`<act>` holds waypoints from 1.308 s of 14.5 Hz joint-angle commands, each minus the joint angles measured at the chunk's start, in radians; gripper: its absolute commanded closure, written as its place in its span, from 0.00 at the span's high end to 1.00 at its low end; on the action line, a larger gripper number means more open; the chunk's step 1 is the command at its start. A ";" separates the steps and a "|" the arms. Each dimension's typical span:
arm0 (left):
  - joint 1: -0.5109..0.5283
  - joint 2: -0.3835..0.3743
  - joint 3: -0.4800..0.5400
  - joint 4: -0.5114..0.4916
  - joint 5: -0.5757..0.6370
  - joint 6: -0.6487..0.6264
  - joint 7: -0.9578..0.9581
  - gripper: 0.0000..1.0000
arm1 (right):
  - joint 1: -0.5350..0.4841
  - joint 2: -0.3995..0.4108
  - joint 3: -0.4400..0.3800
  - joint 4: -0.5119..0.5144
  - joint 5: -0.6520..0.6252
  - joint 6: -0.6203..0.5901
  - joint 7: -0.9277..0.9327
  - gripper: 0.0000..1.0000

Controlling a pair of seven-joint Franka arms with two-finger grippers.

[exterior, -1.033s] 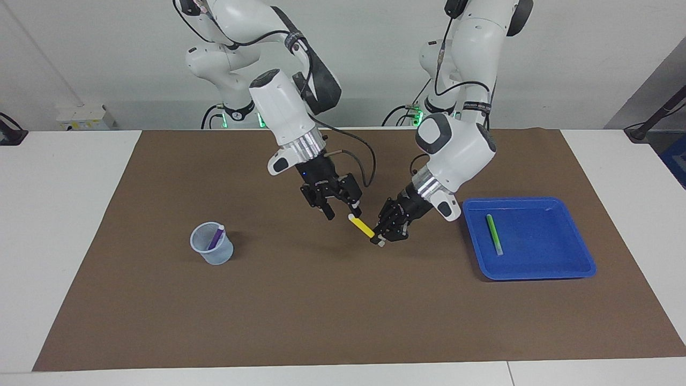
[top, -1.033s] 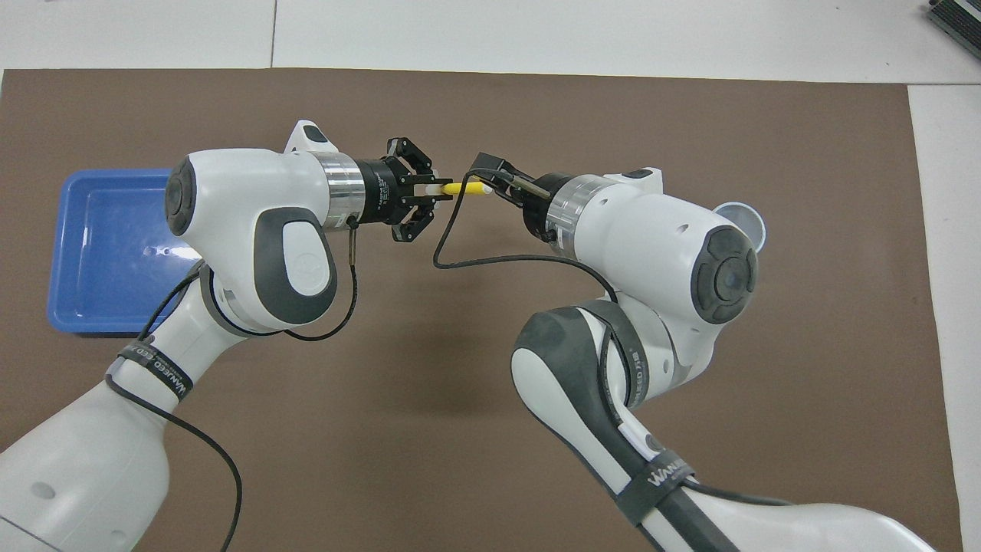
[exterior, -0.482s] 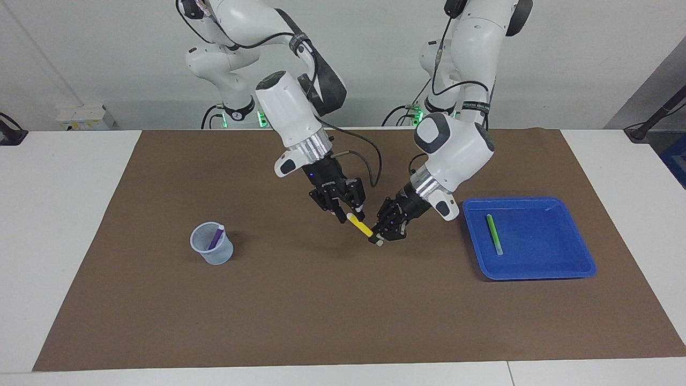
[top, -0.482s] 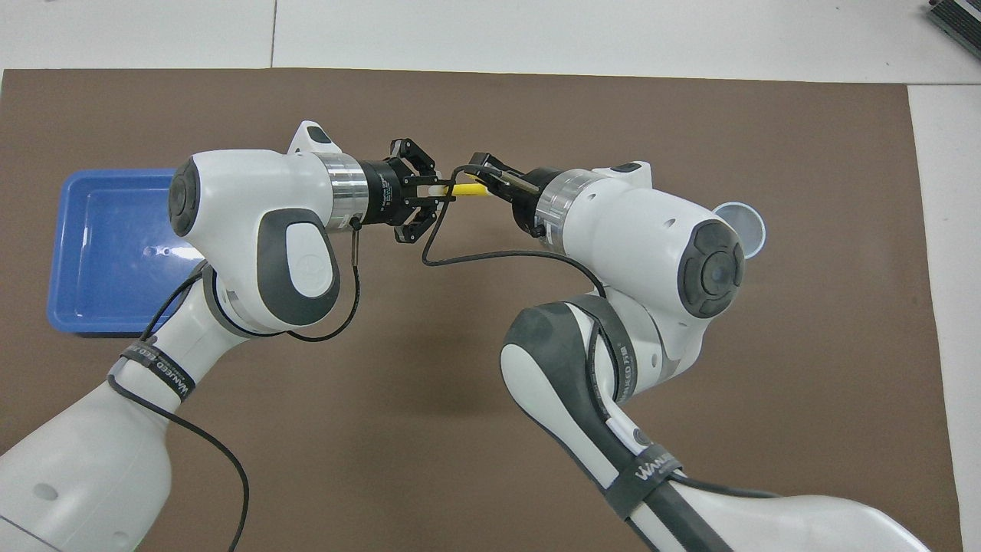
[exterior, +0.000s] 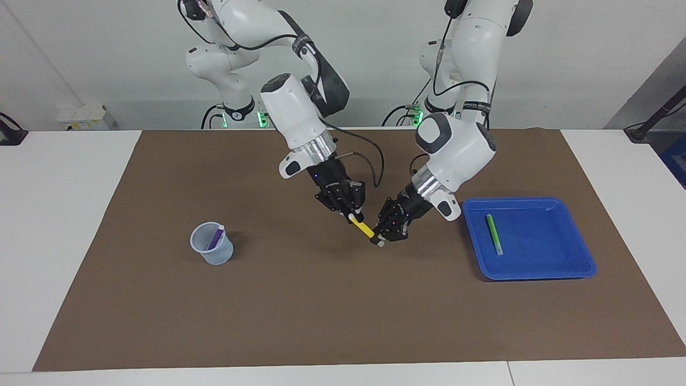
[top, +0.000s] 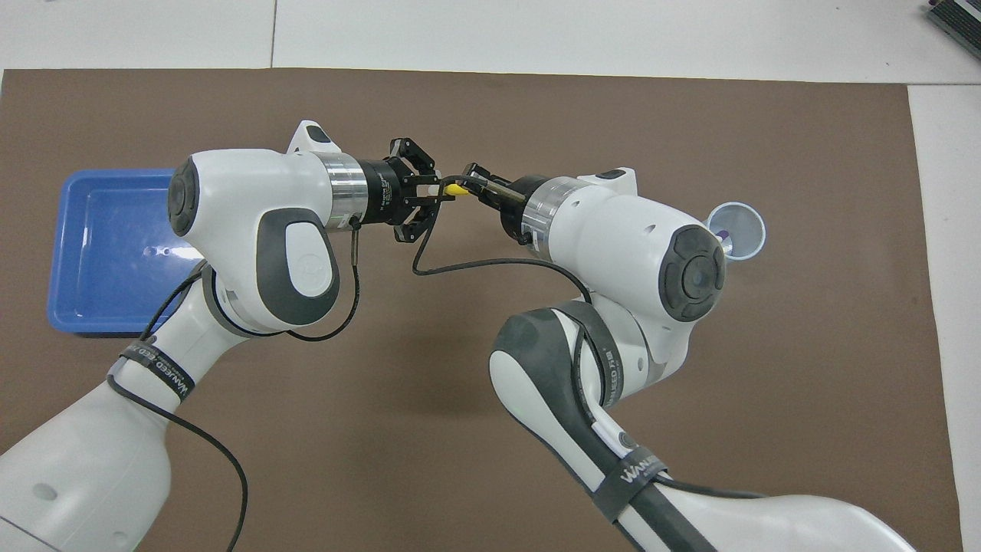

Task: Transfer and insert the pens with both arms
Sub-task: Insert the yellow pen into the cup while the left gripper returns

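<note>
Handover, mid-mat: my left gripper (exterior: 381,239) clamped slim yellow marker pen (exterior: 365,229) by its pale end, above brown mat (exterior: 321,300). My right gripper (exterior: 351,214) closed around its upper end. Purple pen (exterior: 216,236) stood in clear plastic cup (exterior: 212,244). Green pen (exterior: 494,234) lay in blue tray (exterior: 536,271).

the word "waneed" stands in white on a black strap (top: 157,373) around the left arm, and again on a black strap (top: 633,480) around the right arm.
</note>
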 commanded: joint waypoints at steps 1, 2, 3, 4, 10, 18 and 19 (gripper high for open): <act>-0.012 -0.013 0.010 -0.004 -0.020 -0.010 -0.005 0.00 | -0.002 0.005 0.003 0.008 0.017 0.006 -0.028 0.00; -0.012 -0.013 0.010 -0.005 -0.020 -0.013 -0.003 0.00 | -0.004 0.005 0.003 0.008 0.017 0.006 -0.030 0.00; -0.012 -0.015 0.012 -0.008 -0.020 -0.013 -0.005 0.17 | -0.004 0.005 0.003 0.008 0.017 0.006 -0.030 0.00; -0.012 -0.016 0.012 -0.015 -0.019 -0.013 0.001 0.80 | -0.004 0.005 0.003 0.008 0.017 0.006 -0.030 0.00; 0.001 -0.047 0.019 -0.085 0.059 -0.023 0.050 1.00 | -0.037 -0.033 -0.003 -0.004 0.011 -0.075 -0.139 0.00; 0.219 -0.093 0.024 -0.100 0.481 -0.383 0.582 1.00 | -0.229 -0.185 -0.009 -0.004 -0.306 -0.531 -0.407 0.00; 0.251 -0.094 0.024 -0.100 0.509 -0.397 0.697 1.00 | -0.240 -0.194 -0.009 0.001 -0.372 -0.572 -0.418 0.00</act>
